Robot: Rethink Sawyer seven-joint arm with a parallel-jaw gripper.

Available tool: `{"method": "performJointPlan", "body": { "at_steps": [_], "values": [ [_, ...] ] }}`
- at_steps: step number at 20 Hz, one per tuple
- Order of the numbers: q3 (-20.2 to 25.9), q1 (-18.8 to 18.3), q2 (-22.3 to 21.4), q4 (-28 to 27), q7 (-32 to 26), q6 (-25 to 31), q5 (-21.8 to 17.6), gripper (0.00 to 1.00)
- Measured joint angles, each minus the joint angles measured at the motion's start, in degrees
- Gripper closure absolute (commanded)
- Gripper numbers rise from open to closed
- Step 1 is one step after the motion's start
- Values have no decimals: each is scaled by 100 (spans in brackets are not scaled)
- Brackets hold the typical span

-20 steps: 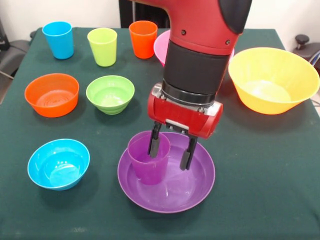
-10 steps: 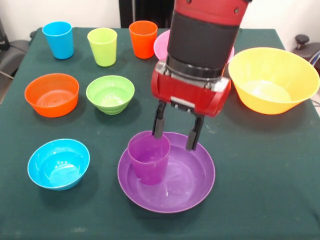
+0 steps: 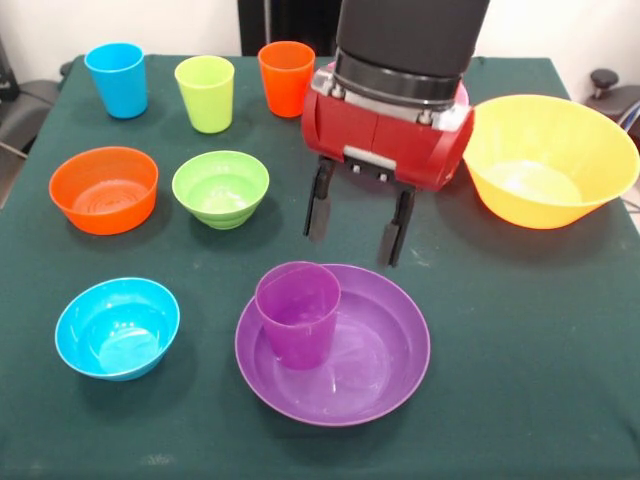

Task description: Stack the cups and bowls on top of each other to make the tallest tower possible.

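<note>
We see the gripper [image 3: 357, 229] at frame center, wide open and empty, above the purple cup [image 3: 297, 314] standing upright in the purple bowl [image 3: 385, 355].

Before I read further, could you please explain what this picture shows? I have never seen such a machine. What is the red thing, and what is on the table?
The red and black thing is a robot arm; its gripper, two dark fingers, hangs open and holds nothing. The camera looks at it from across the green table. Below the gripper a purple cup stands upright inside a wide purple bowl. Three cups, blue, lime green and orange, stand in a row at the back. There are also small orange, green and blue bowls, a large yellow bowl, and a pink bowl mostly hidden behind the arm.
</note>
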Motion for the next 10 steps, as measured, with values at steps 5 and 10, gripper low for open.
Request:
{"method": "performJointPlan", "body": {
  "at_steps": [5,10],
  "values": [
    [0,0,-169,231,0,0,0,0],
    [0,-7,-300,529,0,0,0,0]
  ]
}}
